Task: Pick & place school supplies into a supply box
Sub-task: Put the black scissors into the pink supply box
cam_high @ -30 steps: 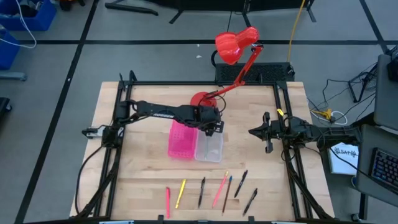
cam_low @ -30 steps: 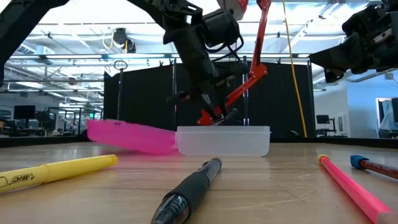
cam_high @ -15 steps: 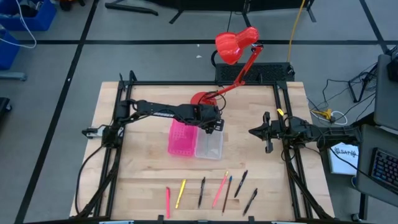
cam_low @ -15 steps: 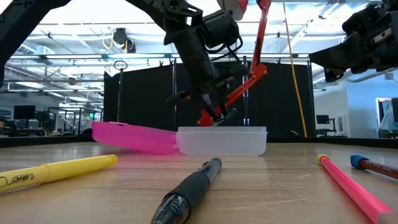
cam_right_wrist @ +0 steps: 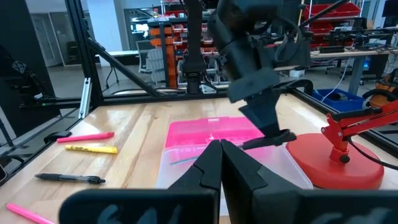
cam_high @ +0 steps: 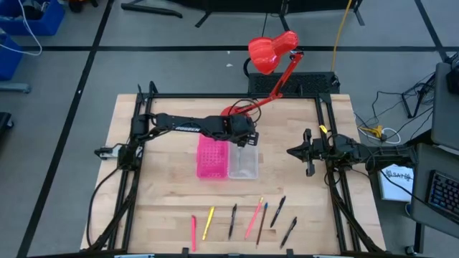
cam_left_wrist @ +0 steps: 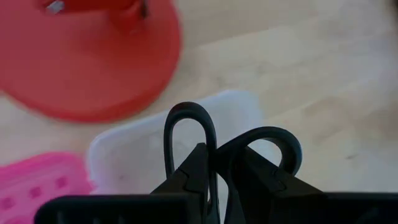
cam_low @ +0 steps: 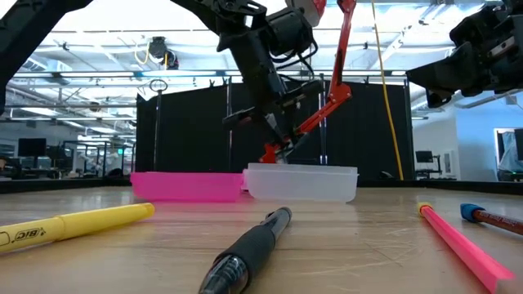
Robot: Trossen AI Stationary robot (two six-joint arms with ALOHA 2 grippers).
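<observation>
My left gripper (cam_high: 247,140) hangs over the far end of the supply box's clear half (cam_high: 243,162), shut on the black-handled scissors (cam_left_wrist: 231,142). The box lies open and flat on the table, its pink half (cam_high: 213,158) toward the table's left. Several pens and pencils lie in a row near the front edge, among them a yellow one (cam_high: 209,222), a black one (cam_high: 232,221) and a pink one (cam_high: 253,218). My right gripper (cam_high: 290,151) waits shut at the table's right side, touching nothing. My left gripper pinches the scissors between its two fingers (cam_left_wrist: 193,171), just behind the place where the two handle loops meet (cam_left_wrist: 215,154). The loops stick out past the fingertips; the blades are hidden between the fingers. The fingers slant down from the table's left. The scissors hang clear above the clear half.
A red desk lamp stands with its round base (cam_high: 233,113) just beyond the box, and its arm rises to the head (cam_high: 271,50) past the far edge. Bare wood lies between the box and the row of pens. Black frame rails line the table's sides.
My left gripper has risen a little and gone toward the far edge, still shut on the scissors. The box, slanted before, has turned square to the table and slid slightly toward the far edge; its pink half, tipped up a second ago, now lies flat.
</observation>
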